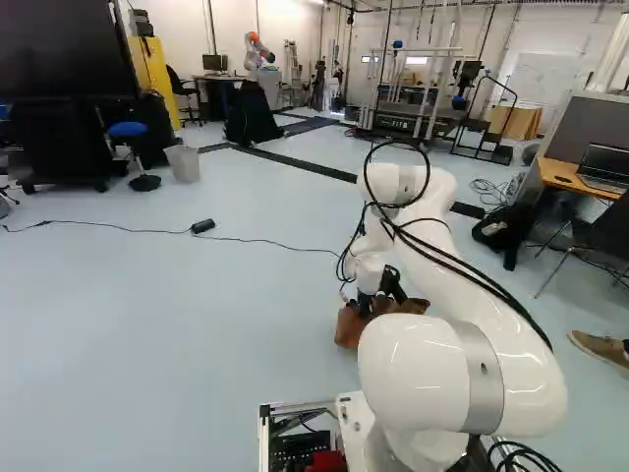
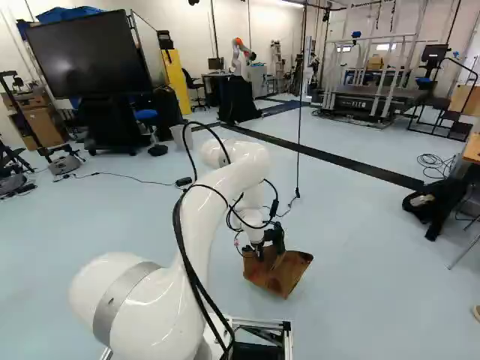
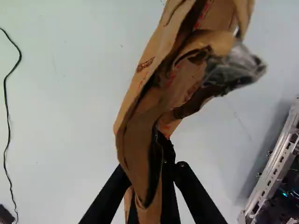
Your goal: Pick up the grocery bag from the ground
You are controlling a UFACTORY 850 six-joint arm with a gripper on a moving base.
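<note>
Grocery bag [image 2: 282,276], brown paper: gripped by the pincer [image 2: 269,249], fingers closed on its folds, just below and right of centre in the right base view. Contact with the floor [image 1: 177,344] cannot be determined. Farther out, left base view: waste bin [image 1: 183,164], upper left; laptop [image 1: 605,165] on surface [image 1: 558,173], right edge.

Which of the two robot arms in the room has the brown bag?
The near arm, whose hand grips the brown bag; another robot, orange at its top, stands far back, away from it.
</note>
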